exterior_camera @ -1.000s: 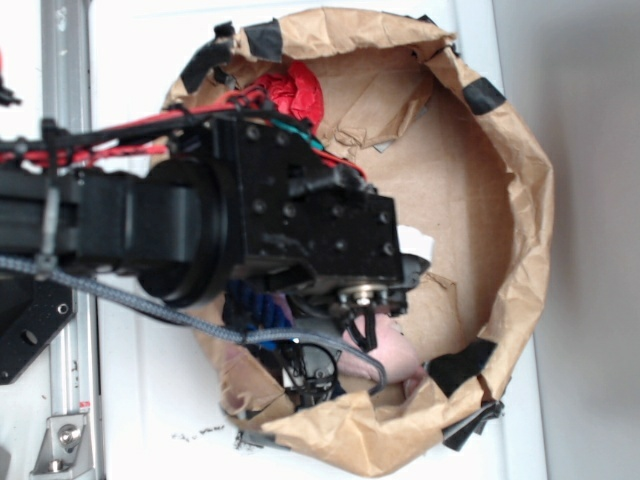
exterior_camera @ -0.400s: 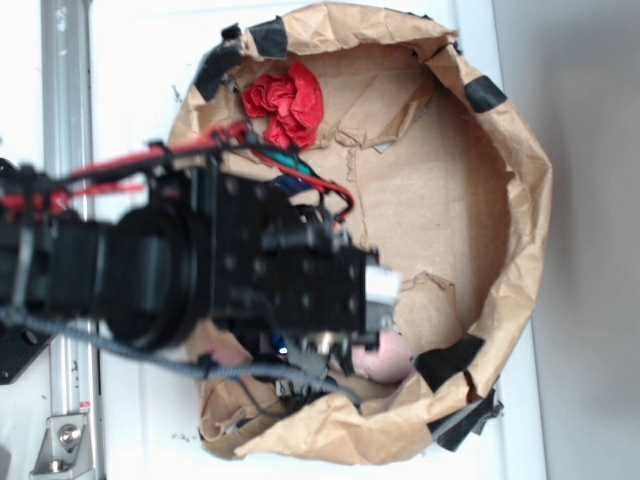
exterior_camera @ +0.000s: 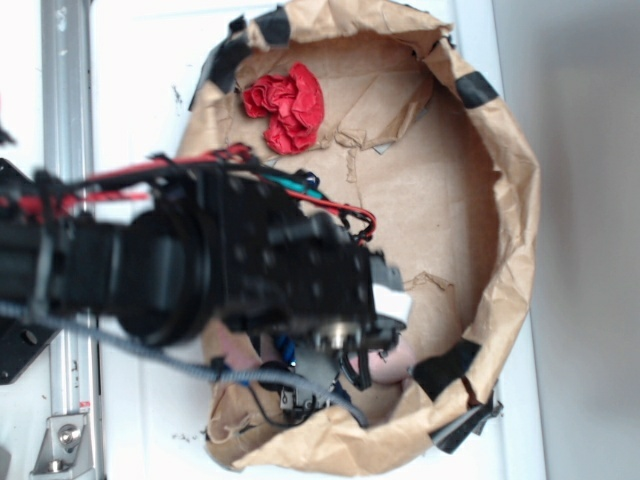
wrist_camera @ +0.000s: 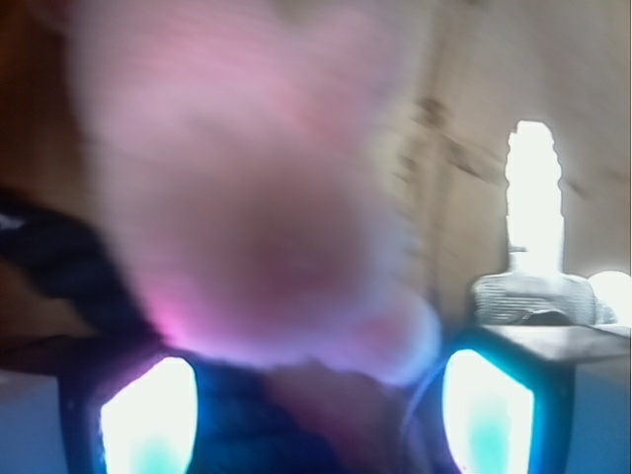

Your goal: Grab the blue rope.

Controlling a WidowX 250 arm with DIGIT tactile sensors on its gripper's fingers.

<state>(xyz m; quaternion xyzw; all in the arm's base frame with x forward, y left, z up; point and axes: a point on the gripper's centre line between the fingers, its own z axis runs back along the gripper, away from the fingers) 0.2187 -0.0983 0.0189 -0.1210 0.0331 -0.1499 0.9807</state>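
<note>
Here, the hand [wrist_camera: 316, 415] spread apart around a pink plush toy [wrist_camera: 247, 188], dark blue rope [wrist_camera: 59, 262] just beside.

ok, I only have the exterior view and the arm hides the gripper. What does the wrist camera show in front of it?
Observer: A pink plush toy, blurred, fills most of the wrist view, just above the gripper.
Operator: and the thing we're after?
Observer: A dark stretch of the blue rope shows at the bottom edge, beside the toy.
Operator: gripper open?
Observer: Its fingers sit far apart in the bottom corners, so it looks open.
</note>
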